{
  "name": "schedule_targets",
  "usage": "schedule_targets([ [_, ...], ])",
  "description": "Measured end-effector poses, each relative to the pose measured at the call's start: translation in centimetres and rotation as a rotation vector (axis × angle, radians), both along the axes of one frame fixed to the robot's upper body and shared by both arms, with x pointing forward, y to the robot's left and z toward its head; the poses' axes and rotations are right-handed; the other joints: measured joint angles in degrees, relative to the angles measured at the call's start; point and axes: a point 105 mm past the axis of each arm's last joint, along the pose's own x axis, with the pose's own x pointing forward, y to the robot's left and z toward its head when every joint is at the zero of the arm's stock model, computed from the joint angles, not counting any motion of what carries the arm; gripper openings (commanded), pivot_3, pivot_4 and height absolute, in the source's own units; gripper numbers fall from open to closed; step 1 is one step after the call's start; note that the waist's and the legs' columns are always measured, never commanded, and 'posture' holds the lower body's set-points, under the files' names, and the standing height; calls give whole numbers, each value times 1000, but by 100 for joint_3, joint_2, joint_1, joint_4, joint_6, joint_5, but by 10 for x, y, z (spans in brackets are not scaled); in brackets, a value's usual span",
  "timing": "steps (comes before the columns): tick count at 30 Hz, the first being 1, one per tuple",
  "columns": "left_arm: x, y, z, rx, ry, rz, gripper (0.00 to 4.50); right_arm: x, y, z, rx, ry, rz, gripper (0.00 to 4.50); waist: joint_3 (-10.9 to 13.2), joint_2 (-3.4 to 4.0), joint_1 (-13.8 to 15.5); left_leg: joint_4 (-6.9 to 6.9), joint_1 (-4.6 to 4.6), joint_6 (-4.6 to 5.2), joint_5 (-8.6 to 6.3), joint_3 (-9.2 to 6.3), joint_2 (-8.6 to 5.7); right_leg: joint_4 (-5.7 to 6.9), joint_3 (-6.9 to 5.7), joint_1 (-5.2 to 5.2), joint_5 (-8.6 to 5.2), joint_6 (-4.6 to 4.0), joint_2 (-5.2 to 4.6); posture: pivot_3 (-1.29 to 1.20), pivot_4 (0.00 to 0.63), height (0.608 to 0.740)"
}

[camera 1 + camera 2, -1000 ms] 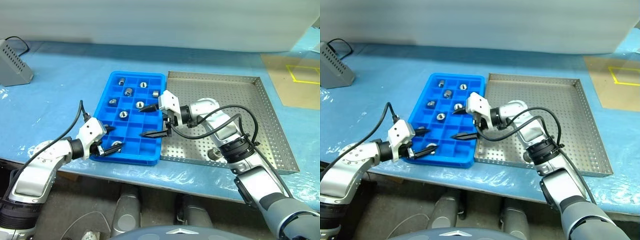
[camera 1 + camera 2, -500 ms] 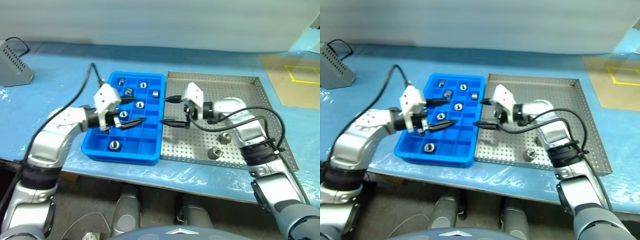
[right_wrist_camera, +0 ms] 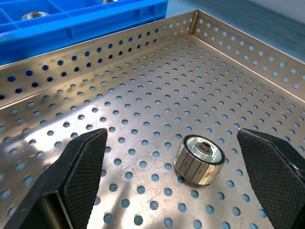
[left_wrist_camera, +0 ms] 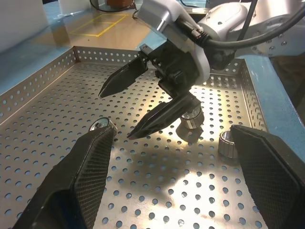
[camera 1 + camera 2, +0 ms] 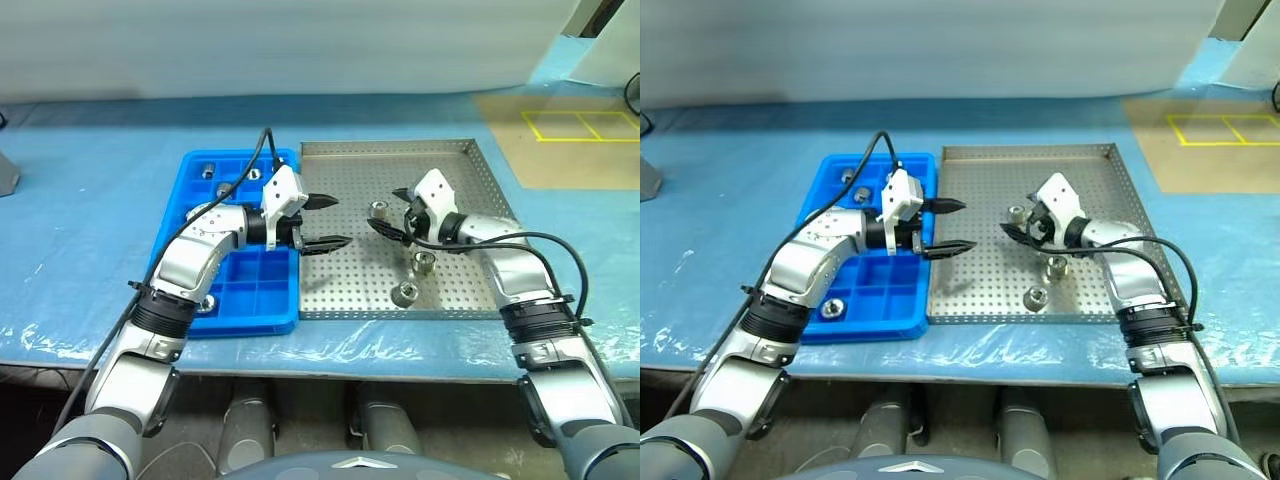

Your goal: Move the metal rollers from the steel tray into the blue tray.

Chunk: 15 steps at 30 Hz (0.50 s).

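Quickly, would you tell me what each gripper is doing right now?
Left gripper: open, holding nothing, over the steel tray.
Right gripper: open, holding nothing, with a metal roller between its fingers on the tray floor.

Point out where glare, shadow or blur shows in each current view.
Left wrist view: a bright glare patch on the steel tray floor by a metal roller, with the right gripper casting a dark shadow below it. Right wrist view: the roller is sharp, while the blue tray behind it looks soft. Head views: even lighting, with sheen on the plastic sheet at the table edge.
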Motion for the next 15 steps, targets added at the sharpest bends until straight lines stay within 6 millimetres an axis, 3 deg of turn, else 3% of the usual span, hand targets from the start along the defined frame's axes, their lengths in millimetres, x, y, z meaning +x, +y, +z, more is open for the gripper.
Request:
schedule_targets([
  [3,1,4,-3,3,10,16,4136,11,-1,-11,23,20,-62,4500,0,1,0,14,-4,2,-1,0,0,4,0,0,4,-5,-1,-105,150,740],
  [10,1,12,-4,3,12,50,4136,35,-14,-10,1,-18,-162,4500,1,1,61,20,-4,5,-3,0,3,5,-1,5,5,-7,-1,-71,150,740],
  [15,0,17,-4,3,13,74,4136,39,-21,-21,11,6,-195,4500,0,1,103,20,-4,6,-4,1,6,5,-2,4,5,-8,0,-56,150,740],
])
